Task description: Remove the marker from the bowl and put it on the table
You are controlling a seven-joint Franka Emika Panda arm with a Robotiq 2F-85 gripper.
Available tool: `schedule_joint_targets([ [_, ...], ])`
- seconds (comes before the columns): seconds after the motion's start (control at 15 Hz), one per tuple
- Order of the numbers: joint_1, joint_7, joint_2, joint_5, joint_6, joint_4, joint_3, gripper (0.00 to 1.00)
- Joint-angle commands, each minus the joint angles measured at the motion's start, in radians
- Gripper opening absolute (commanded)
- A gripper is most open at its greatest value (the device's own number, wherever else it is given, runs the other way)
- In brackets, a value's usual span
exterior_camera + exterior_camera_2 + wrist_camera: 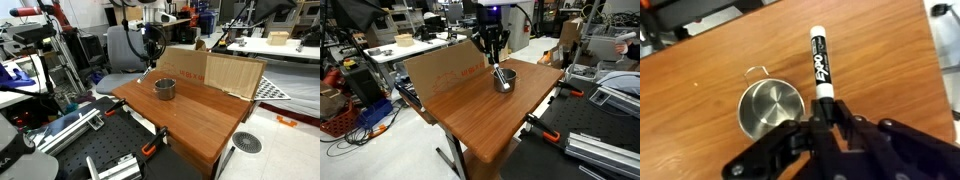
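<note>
You have the hand (824,116) clamped on the marker (820,60), held out of the empty bowl (770,108) near the cardboard-backed (225,72) edge of the surface (690,85); lowering and release remain outstanding.

The marker (821,66) reads "EXPO" along its barrel.
</note>
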State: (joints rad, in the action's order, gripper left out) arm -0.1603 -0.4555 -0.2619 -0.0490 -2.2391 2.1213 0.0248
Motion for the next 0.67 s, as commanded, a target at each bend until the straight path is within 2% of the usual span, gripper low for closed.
schedule_joint_targets([
  [0.0, 0.014, 0.025, -0.078, -0.035, 0.065, -0.077, 0.013, 0.05],
  [0.6, 0.011, 0.039, -0.278, -0.078, 0.154, -0.253, 0.028, 0.05],
])
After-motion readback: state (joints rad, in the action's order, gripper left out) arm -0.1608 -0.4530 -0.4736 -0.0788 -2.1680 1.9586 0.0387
